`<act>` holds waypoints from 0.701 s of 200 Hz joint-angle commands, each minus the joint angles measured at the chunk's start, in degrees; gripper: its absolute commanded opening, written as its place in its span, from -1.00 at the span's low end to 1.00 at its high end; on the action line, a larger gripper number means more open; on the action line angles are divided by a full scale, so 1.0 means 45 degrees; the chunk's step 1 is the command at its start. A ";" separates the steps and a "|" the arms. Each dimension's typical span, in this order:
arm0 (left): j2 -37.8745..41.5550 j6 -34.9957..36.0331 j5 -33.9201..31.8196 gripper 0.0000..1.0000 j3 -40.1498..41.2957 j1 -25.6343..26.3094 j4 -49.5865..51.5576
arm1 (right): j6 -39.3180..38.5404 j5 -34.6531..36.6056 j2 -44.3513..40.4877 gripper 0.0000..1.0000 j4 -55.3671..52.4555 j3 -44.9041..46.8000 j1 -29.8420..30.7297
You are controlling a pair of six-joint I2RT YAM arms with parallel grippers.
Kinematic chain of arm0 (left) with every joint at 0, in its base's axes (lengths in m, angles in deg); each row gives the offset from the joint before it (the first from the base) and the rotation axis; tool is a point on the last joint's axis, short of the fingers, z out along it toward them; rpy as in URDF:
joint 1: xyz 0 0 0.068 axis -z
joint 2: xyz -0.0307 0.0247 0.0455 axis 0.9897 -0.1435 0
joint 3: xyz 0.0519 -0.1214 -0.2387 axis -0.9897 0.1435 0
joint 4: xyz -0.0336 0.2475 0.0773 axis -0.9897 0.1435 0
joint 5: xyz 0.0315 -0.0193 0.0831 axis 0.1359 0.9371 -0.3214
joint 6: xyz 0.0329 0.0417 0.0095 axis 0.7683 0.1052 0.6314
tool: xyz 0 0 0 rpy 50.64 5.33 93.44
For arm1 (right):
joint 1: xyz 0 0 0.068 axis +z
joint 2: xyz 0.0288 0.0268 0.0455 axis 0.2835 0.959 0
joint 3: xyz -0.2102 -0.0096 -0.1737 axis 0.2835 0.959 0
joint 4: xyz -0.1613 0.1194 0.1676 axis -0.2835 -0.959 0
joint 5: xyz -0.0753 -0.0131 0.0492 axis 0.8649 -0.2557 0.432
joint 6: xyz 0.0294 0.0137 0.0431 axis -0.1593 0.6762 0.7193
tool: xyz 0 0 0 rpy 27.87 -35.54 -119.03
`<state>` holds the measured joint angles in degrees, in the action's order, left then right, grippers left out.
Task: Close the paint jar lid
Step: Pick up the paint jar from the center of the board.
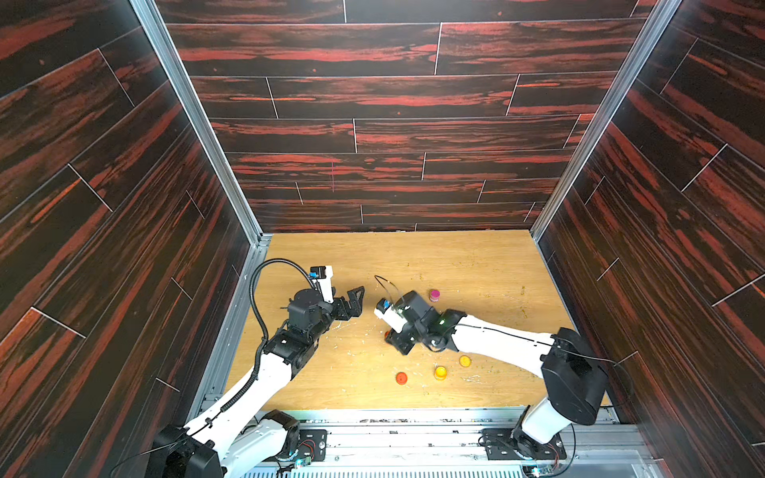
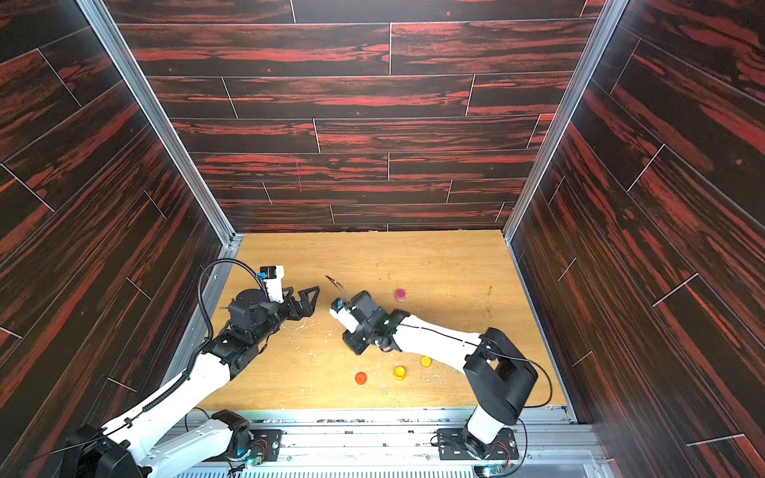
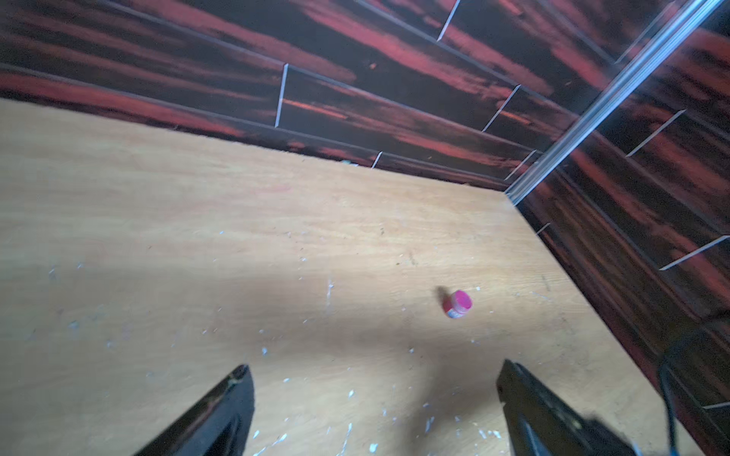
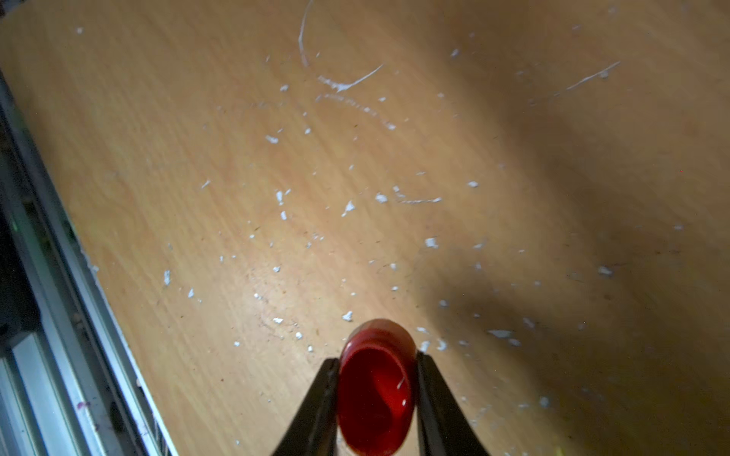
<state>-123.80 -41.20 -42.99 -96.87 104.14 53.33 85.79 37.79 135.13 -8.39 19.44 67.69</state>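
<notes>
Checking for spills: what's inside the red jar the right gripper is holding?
The red jar is lidless: glossy red paint coats its inside. Fill depth cannot be told; the right gripper covers its sides.

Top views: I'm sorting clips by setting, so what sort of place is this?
Likely a robot test cell: left arm and right arm mounted on a metal rail, wood-print panels boxing in a scuffed tabletop, a pink paint jar on it.

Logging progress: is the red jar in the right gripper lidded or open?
Open: red jar in right gripper shows glossy paint inside, no lid.
</notes>
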 commanded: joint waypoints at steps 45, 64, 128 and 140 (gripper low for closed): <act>-0.1563 0.1477 0.2821 1.00 0.1438 0.0004 -0.8541 | -0.0478 -0.1474 -0.0194 -0.37 -0.3036 -0.2893 -0.2238; -0.2414 0.2228 0.3558 0.97 0.1444 0.0062 -0.9438 | -0.0593 -0.1897 0.0008 -0.37 -0.3787 -0.3799 -0.2652; -0.4058 0.4090 0.4042 0.94 0.1458 0.0839 -1.0635 | -0.0438 -0.2982 0.0497 -0.36 -0.5307 -0.6049 -0.2994; -0.4130 0.4501 0.3986 0.93 0.1459 0.1009 -1.0473 | -0.0317 -0.3258 0.0591 -0.36 -0.5488 -0.6365 -0.3004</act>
<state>-141.99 -26.71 -26.05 -90.51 107.38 9.42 83.65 27.15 136.38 -29.07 -6.22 54.34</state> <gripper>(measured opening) 0.970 0.325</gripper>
